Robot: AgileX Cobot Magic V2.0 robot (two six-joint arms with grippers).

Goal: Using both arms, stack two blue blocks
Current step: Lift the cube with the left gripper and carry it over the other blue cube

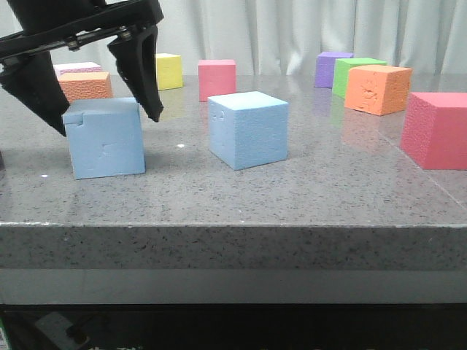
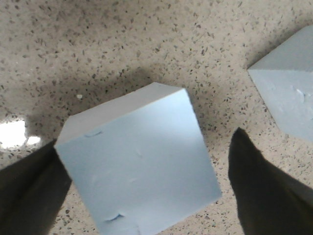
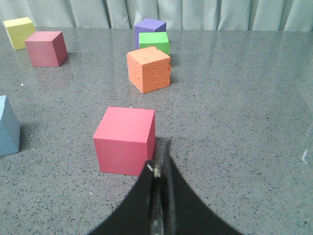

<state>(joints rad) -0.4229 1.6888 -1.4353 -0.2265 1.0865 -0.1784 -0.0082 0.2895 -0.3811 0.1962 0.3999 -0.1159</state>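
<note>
Left end effector spread wide, holding nothing; fingers straddle the chipped blue block, which sits on the desk between and below the tips, clear gap at one finger. Plainer blue block rests just beyond its right finger. Right end effector fingers pressed together, empty; a red block lies just ahead of its tip.

blue blocks: 2, chipped one, plainer one
orange blocks: 2
pink blocks: 2
yellow blocks: 1
purple blocks: 1
green blocks: 1
pale block behind left orange one: 1
grippers: 2, left, right
</note>
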